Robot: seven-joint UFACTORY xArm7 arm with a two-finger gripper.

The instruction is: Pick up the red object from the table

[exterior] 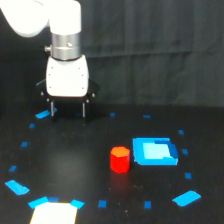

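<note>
Red object (120, 159) on table (75, 165), well apart from gripper (68, 111); fingers spread, holding nothing.

No readable text, labels, brands, numbers or signs anywhere.

A white robot arm (52, 22) hangs over a black desk (75, 155). Its end effector (68, 111) has two thin dark fingers, set apart, with nothing between them. A small red block (120, 159) stands on the desk, well apart from the end effector. Just beside it, toward the exterior view's right, lies a bigger flat blue square with a pale centre. Little blue tape marks (187, 198) dot the desk, and a pale patch (54, 214) shows at the bottom.
</note>
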